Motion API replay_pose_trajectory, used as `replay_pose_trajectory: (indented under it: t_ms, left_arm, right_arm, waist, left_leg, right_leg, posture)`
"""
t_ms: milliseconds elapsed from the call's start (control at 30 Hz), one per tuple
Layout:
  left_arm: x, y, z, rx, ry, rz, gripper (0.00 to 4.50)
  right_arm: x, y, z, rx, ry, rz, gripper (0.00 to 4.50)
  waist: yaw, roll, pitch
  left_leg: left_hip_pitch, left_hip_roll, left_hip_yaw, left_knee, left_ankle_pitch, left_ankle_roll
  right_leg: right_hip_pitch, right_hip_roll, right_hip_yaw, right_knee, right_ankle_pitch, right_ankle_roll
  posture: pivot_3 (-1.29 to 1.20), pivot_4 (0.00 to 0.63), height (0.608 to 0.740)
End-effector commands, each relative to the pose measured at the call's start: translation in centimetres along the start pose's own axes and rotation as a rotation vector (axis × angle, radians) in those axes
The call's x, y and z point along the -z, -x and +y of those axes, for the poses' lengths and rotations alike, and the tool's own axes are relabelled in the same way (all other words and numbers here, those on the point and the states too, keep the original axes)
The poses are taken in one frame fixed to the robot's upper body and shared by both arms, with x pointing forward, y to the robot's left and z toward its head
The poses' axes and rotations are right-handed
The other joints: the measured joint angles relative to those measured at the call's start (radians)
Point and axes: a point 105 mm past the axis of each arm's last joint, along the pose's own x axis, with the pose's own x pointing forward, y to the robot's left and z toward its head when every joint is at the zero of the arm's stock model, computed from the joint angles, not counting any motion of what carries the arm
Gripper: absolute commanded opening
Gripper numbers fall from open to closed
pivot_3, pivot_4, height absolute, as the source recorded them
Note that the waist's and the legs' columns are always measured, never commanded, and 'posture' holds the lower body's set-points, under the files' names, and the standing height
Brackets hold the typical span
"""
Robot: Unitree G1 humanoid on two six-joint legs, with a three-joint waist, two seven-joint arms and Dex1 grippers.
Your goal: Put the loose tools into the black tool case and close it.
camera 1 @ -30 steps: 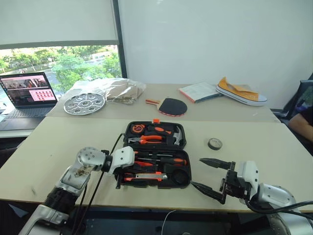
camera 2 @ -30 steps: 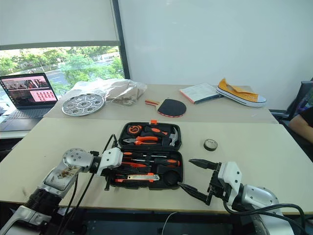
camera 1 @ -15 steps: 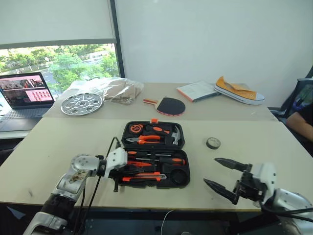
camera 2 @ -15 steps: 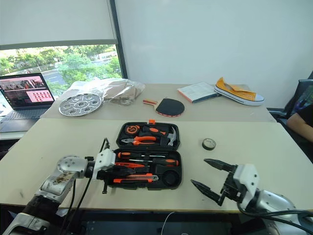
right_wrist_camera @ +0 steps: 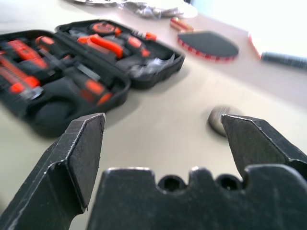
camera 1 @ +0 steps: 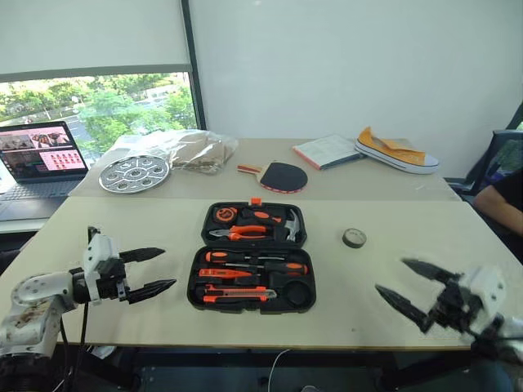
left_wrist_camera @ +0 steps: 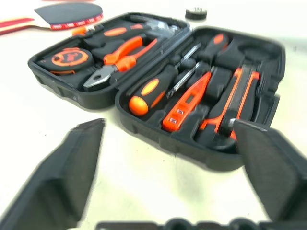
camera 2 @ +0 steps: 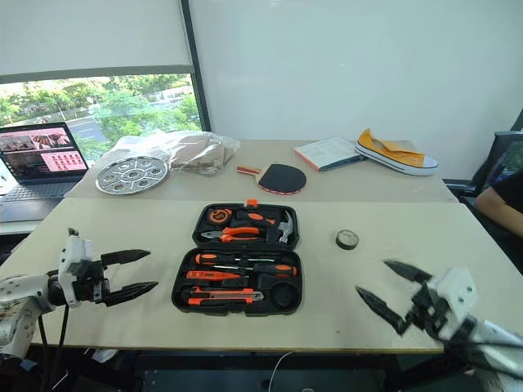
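Left gripper [camera 1: 154,272] at near-left edge of the bench [camera 1: 122,229], fingers spread, holding nothing, pointing right toward the case. Right gripper [camera 1: 413,284] at near-right edge, fingers spread too, empty, pointing left; blurred in the head views.

Tool case [camera 1: 252,260] lies open and flat between the two grippers, near-centre of the bench, well apart from both. Near half: two long screwdrivers [camera 1: 260,259] with black-and-orange handles side by side, a short orange screwdriver [left_wrist_camera: 187,101] beside them, utility knife [camera 1: 237,289] along the near edge, and a round recess at the near-right corner with nothing visible in it. Far half: pliers [camera 1: 245,233], hammer [camera 1: 288,225], round orange-and-black tape measure [camera 1: 225,215]. Small orange latch [camera 1: 257,201] on the far edge.

Tape roll [camera 1: 354,238] is loose on the bench, to the right of the case's far half, apart from it and well clear of the right gripper.

Further back: table tennis paddle [camera 1: 279,175] behind the case, round metal tray [camera 1: 134,172] and crumpled plastic bag [camera 1: 184,148] far left, laptop [camera 1: 37,155] at the left edge, booklet [camera 1: 328,151] and yellow shoe [camera 1: 396,150] far right. A person's arm [camera 1: 500,196] at the right edge.
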Motion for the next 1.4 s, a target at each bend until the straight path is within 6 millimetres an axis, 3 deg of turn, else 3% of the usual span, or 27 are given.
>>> replay_pose_trajectory:
  t_ms: [33, 133, 300, 400, 667, 767, 1000, 1133, 1200, 1333, 1400]
  left_arm:
    - [-1.3, -0.7, -0.5, 0.040, -0.004, -0.057, 4.48]
    - [-1.4, -1.4, -0.8, 0.061, -0.012, -0.074, 4.48]
    - [-2.7, -2.6, -0.9, 0.077, -0.044, -0.126, 4.48]
    - [-2.9, -2.8, -1.0, 0.085, -0.049, -0.129, 4.48]
    - [-2.1, -2.8, -1.9, 0.162, -0.069, -0.062, 4.48]
    - [-1.8, -2.9, -2.0, 0.175, -0.079, -0.047, 4.50]
    - [-1.9, -2.8, -1.7, 0.184, -0.089, -0.059, 4.50]
    - [-1.5, -2.6, -1.8, 0.197, -0.087, -0.057, 4.50]
    - [-1.4, -2.5, -2.0, 0.203, -0.088, -0.057, 4.50]
    - [-0.9, -2.4, -2.3, 0.214, -0.085, -0.056, 4.50]
    - [-0.5, -2.3, -2.5, 0.220, -0.080, -0.049, 4.50]
  right_arm:
    - [0.9, -2.9, -2.0, 0.015, -0.010, 0.197, 4.50]
    - [1.6, -5.2, -2.6, -0.031, -0.012, 0.322, 4.50]
    - [3.6, -8.3, -4.1, -0.082, 0.022, 0.501, 4.50]
    - [4.3, -9.0, -4.7, -0.072, 0.024, 0.523, 4.50]
    - [5.4, -10.1, -5.2, -0.097, -0.014, 0.551, 4.50]
    - [5.6, -10.3, -5.3, -0.108, -0.017, 0.548, 3.75]
    - [5.7, -9.8, -5.1, -0.156, 0.003, 0.519, 1.37]
    - [4.0, -9.5, -4.2, -0.242, 0.026, 0.404, 0.02]
    - [2.4, -8.9, -3.1, -0.341, 0.048, 0.336, 0.02]
    - [-3.0, -8.0, 1.0, -0.570, 0.002, 0.171, 0.02]
    - [-4.7, -7.8, 3.3, -0.663, -0.023, 0.156, 0.02]
  waist:
    - [-0.003, 0.000, 0.000]
    - [0.001, -0.001, 0.000]
    - [0.001, -0.001, 0.000]
    - [0.001, -0.001, 0.000]
    - [-0.010, -0.001, 0.000]
    - [-0.011, -0.001, 0.000]
    - [-0.008, -0.001, 0.000]
    - [-0.008, -0.001, 0.000]
    - [-0.009, -0.001, 0.000]
    - [-0.014, 0.001, 0.000]
    - [-0.017, 0.001, 0.000]
  left_leg:
    - [0.000, 0.000, 0.000, 0.000, 0.000, 0.000]
    - [-0.002, 0.001, 0.000, -0.001, 0.000, 0.000]
    - [-0.021, -0.001, 0.001, 0.001, 0.005, -0.008]
    - [-0.033, -0.002, 0.001, 0.003, 0.005, -0.008]
    - [-0.035, -0.002, 0.001, 0.002, 0.003, -0.005]
    - [-0.034, -0.002, 0.001, 0.003, 0.003, -0.006]
    - [-0.033, -0.002, 0.001, 0.006, 0.003, -0.006]
    - [-0.033, -0.002, 0.001, 0.007, 0.003, -0.006]
    - [-0.033, -0.002, 0.001, 0.007, 0.003, -0.006]
    - [-0.033, -0.002, 0.001, 0.007, 0.003, -0.006]
    - [-0.033, -0.001, 0.001, 0.007, 0.003, -0.006]
  right_leg:
    - [-0.001, 0.000, 0.000, 0.000, 0.002, -0.003]
    - [-0.003, 0.001, -0.002, 0.000, 0.002, -0.006]
    - [-0.022, -0.002, -0.002, 0.001, 0.003, -0.007]
    - [-0.033, -0.002, -0.002, 0.003, 0.004, -0.006]
    - [-0.034, -0.003, -0.004, 0.000, 0.005, -0.005]
    - [-0.033, -0.002, -0.004, 0.001, 0.005, -0.005]
    - [-0.032, -0.003, -0.003, 0.002, 0.006, -0.006]
    - [-0.032, -0.002, -0.003, 0.002, 0.006, -0.006]
    - [-0.032, -0.002, -0.003, 0.002, 0.006, -0.006]
    - [-0.033, -0.001, -0.003, 0.002, 0.006, -0.006]
    - [-0.033, -0.001, -0.002, 0.002, 0.006, -0.006]
  posture:
    - [0.00, 0.150, 0.740]
    - [0.00, 0.150, 0.740]
    - [0.00, 0.150, 0.740]
    - [0.00, 0.150, 0.740]
    - [0.00, 0.150, 0.740]
    - [0.00, 0.150, 0.740]
    - [0.00, 0.150, 0.740]
    - [0.00, 0.150, 0.740]
    - [0.00, 0.150, 0.740]
    - [0.00, 0.150, 0.740]
    - [0.00, 0.150, 0.740]
